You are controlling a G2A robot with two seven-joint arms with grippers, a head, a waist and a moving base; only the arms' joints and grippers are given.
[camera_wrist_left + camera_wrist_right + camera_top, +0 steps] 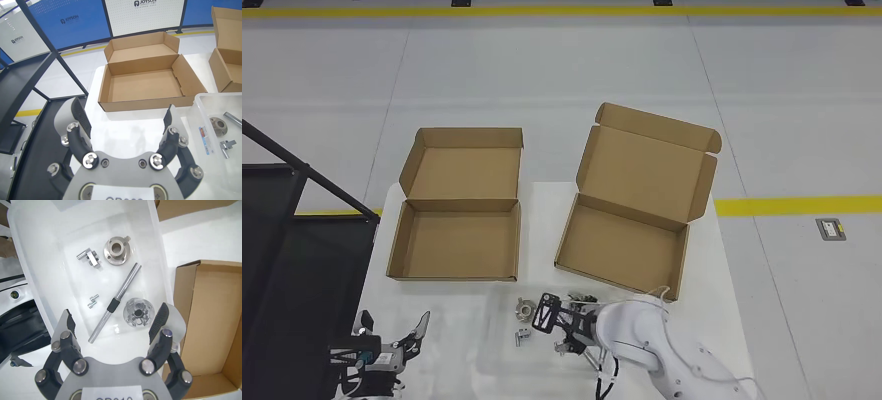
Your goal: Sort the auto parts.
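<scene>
Barely started: left box (454, 242) and right box (620, 248) empty, parts (117, 251) all in tray (163, 262). Left pincer (123, 104) and right pincer (115, 310) wide open, holding nothing.

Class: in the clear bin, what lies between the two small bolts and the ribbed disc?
The long metal rod lies between them, as the right wrist view shows.

**Bright steel in clear plastic, matt cardboard beside it**

The bin (85, 224) is clear, glossy plastic. Inside it, the rod (125, 283) is polished, mirror-bright metal with a matt black sleeve (113, 304). The flange (110, 256) and bracket (93, 259) are duller satin-grey metal, and the ribbed hub (130, 311) looks rough-cast. Just beside the bin, the box (213, 313) is matt brown cardboard. The right gripper (115, 308) has ribbed black pads (159, 319) on brushed metal.
</scene>
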